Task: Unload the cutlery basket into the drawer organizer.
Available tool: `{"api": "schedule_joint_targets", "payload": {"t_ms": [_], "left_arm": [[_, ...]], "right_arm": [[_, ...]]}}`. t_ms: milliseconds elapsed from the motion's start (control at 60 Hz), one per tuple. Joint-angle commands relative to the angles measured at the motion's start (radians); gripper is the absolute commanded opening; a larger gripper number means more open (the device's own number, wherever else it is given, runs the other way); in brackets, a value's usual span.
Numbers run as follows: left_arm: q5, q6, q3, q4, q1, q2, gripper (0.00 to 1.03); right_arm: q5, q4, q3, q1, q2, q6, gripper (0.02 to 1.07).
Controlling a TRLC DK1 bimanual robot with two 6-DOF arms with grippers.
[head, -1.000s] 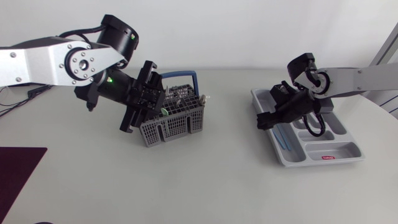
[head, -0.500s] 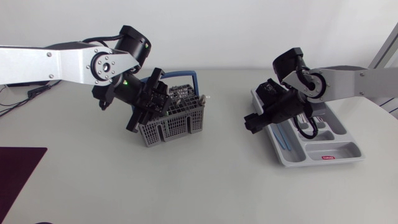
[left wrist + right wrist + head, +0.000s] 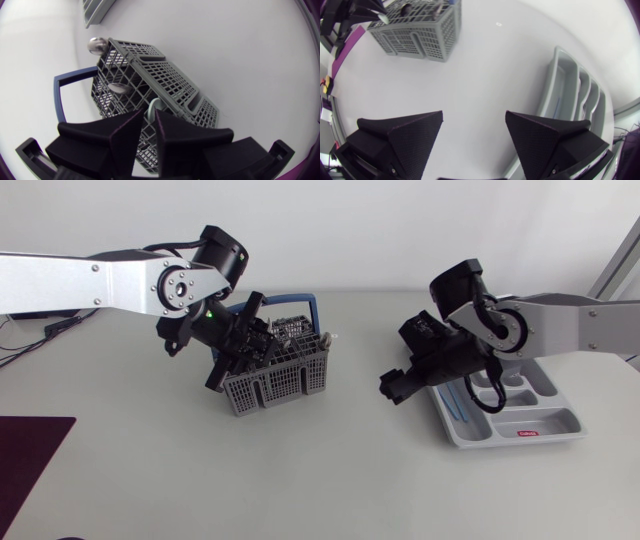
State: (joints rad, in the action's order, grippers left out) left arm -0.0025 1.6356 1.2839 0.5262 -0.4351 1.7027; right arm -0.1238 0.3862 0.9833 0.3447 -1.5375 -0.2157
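Note:
The grey cutlery basket (image 3: 277, 372) with a blue handle (image 3: 312, 308) stands left of the table's middle; it also shows in the right wrist view (image 3: 420, 26). My left gripper (image 3: 246, 337) reaches into its near-left part. In the left wrist view the left gripper (image 3: 150, 114) is still partly open at a pale round-ended utensil handle (image 3: 151, 106) sticking up from the basket (image 3: 165, 85). Two silver spoon bowls (image 3: 96, 45) (image 3: 120, 88) also stick out. The grey drawer organizer (image 3: 545, 425) lies at the right with a blue utensil (image 3: 456, 402) in it. My right gripper (image 3: 400, 385) hangs open and empty just left of it.
A dark purple mat (image 3: 25, 465) lies at the table's front-left corner. Bare white tabletop (image 3: 350, 460) spreads between basket and organizer. The organizer's long compartments (image 3: 568, 92) lie beside my right gripper (image 3: 474, 125).
My left gripper has dipped into the basket and its fingers have closed in on the pale handle. My right arm has swung left, off the organizer toward the table's middle, still open.

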Motion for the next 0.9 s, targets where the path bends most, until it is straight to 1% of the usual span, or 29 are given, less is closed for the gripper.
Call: {"api": "schedule_joint_targets", "payload": {"t_ms": [0,33,83,250,300,333,500,883], "left_arm": [[-0.005,0.038,0.028,0.008,0.002,0.029,0.22],[-0.005,0.036,0.028,0.008,0.001,0.029,0.21],[-0.005,0.035,0.026,0.008,-0.001,0.029,0.2],[-0.005,0.032,0.023,0.008,-0.001,0.029,0.2],[-0.005,0.032,0.023,0.008,-0.001,0.029,0.15],[-0.005,0.03,0.025,0.008,-0.001,0.028,0.15],[-0.005,0.024,0.032,0.031,-0.004,-0.003,0.15],[-0.005,0.006,0.034,0.058,-0.011,-0.141,0.15]], "right_arm": [[-0.031,-0.032,-0.054,0.05,0.042,-0.031,0.92],[-0.042,-0.05,-0.064,0.068,0.05,-0.04,0.92],[-0.089,-0.073,-0.078,0.091,0.062,-0.062,0.92],[-0.149,-0.124,-0.083,0.126,0.065,-0.09,0.92],[-0.149,-0.133,-0.081,0.145,0.057,-0.096,0.94],[-0.149,-0.136,-0.081,0.157,0.053,-0.097,0.94],[-0.146,-0.148,-0.083,0.203,0.042,-0.102,0.94],[-0.135,-0.147,-0.095,0.272,0.099,-0.106,0.95]]}}
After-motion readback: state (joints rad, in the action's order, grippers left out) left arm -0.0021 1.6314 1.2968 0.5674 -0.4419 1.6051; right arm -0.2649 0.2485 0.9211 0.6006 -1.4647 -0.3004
